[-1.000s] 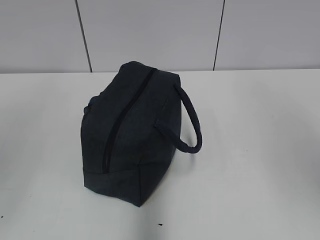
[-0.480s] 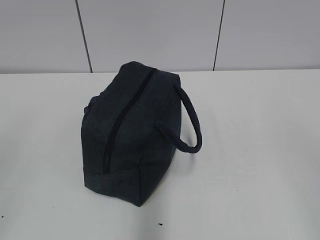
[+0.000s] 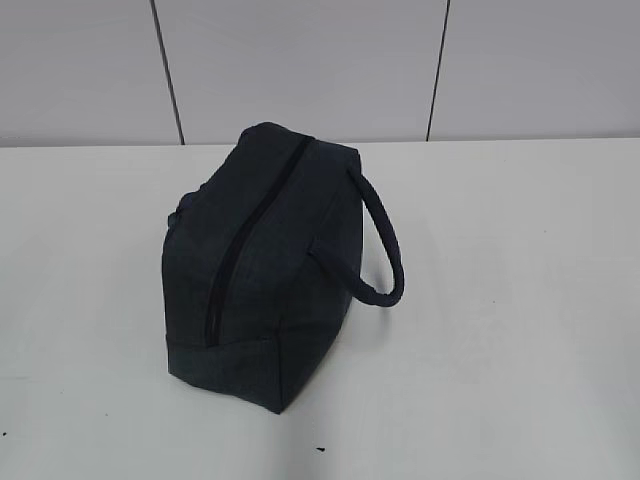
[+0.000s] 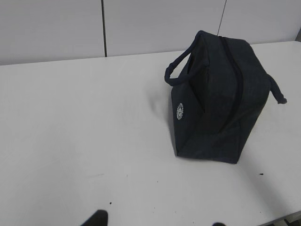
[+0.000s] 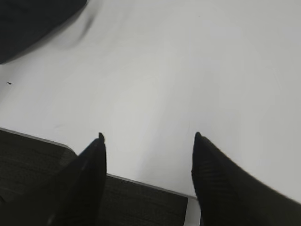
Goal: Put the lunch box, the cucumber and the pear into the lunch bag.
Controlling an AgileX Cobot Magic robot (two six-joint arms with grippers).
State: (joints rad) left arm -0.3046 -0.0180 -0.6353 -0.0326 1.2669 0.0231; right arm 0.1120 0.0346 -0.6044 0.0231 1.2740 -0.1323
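Observation:
The dark navy lunch bag [image 3: 260, 280] stands on the white table, its top zipper [image 3: 240, 240] running closed along the ridge and one loop handle [image 3: 385, 245] hanging to the right. The left wrist view shows the lunch bag [image 4: 216, 103] far ahead of my left gripper [image 4: 156, 221], whose two dark tips stand wide apart at the bottom edge, open with nothing between them. My right gripper [image 5: 149, 136] is open over the table's near edge, well clear of the lunch bag [image 5: 28, 23]. The lunch box, cucumber and pear are out of view. Neither gripper appears in the exterior view.
The white table [image 3: 500, 300] ends at a grey panelled wall [image 3: 300, 60] behind the bag. Its front edge [image 5: 141, 182] runs below my right gripper, with dark floor beyond. Small dark specks [image 3: 320, 448] mark the tabletop.

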